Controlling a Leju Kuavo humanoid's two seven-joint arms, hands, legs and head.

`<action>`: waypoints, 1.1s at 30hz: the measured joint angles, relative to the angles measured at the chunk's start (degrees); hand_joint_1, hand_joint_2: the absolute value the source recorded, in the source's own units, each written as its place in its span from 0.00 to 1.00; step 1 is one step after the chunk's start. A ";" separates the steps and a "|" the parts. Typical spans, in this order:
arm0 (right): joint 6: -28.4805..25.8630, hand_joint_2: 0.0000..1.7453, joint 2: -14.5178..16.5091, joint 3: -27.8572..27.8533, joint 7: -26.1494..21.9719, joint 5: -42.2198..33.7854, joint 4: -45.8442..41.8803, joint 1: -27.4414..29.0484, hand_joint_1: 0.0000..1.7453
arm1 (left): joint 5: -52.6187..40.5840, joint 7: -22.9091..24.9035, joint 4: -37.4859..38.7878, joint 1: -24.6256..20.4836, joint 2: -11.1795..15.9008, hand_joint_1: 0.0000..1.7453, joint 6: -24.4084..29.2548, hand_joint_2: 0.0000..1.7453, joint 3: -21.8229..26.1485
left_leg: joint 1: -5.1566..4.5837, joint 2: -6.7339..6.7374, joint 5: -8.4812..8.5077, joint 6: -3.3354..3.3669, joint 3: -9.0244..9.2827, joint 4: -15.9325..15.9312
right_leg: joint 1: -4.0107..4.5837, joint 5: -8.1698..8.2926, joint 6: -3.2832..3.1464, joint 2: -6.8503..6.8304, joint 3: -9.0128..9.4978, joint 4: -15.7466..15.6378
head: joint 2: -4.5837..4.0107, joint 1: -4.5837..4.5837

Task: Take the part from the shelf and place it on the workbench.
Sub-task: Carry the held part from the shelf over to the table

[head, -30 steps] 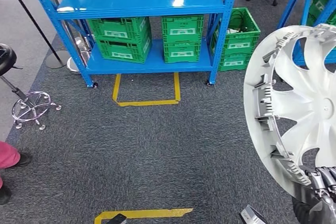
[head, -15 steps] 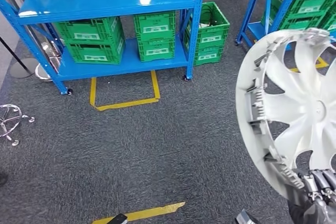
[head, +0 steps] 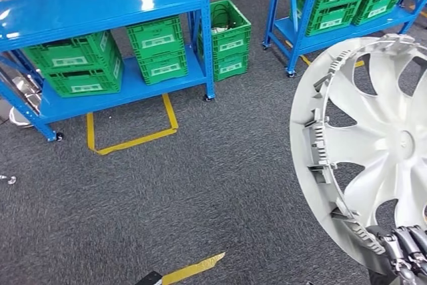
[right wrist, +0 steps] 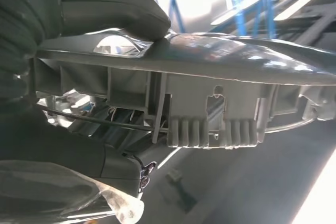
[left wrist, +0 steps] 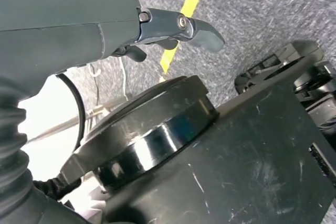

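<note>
The part is a silver-white wheel cover [head: 372, 145] with curved spokes and clips on its back rim, held upright at the right of the head view. My right hand [head: 403, 253] grips its lower rim from below. The right wrist view shows the thumb [right wrist: 111, 3] pressing on the cover's rim [right wrist: 238, 61], edge-on, with dark fingers under it. My left hand [left wrist: 170, 24] hangs low over the carpet, fingers stretched out with nothing in them.
A blue shelf [head: 101, 5] stands at the back left with green crates [head: 156, 48] on its lower level. Another green crate [head: 229, 31] sits on the floor beside it. A second blue shelf [head: 327, 5] is back right. Yellow tape [head: 131, 139] marks the grey carpet.
The whole picture has slid left, so the camera has turned right; the second shelf has come into view. The wheel cover stays in my right hand.
</note>
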 joint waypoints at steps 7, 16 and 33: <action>0.00 1.00 0.92 -0.74 -1.01 0.01 -1.13 0.95 1.00 | -0.26 -0.07 -0.01 -0.51 -0.19 0.00 -0.24 1.00 0.42 | 0.20 -4.40 -1.33 0.17 -3.79 9.41 | 0.12 0.12 -0.54 4.60 0.35 0.04 | 0.00 -0.27; 0.00 1.00 1.74 -1.78 -1.41 0.02 -3.09 2.94 1.00 | -0.89 -0.03 0.02 -0.13 -0.49 0.00 -0.55 1.00 0.63 | 0.47 -5.31 3.27 1.75 -0.02 -3.20 | 0.08 -0.88 1.79 5.07 -3.61 3.23 | 0.00 0.07; 0.00 1.00 1.98 -3.16 -1.40 0.00 -4.24 4.06 1.00 | -1.50 -0.42 -0.01 -0.12 0.13 0.00 -1.20 1.00 1.06 | -0.06 -3.23 -4.36 -0.44 -3.42 8.23 | 0.09 0.34 -0.72 0.93 0.11 -0.42 | 0.00 -0.11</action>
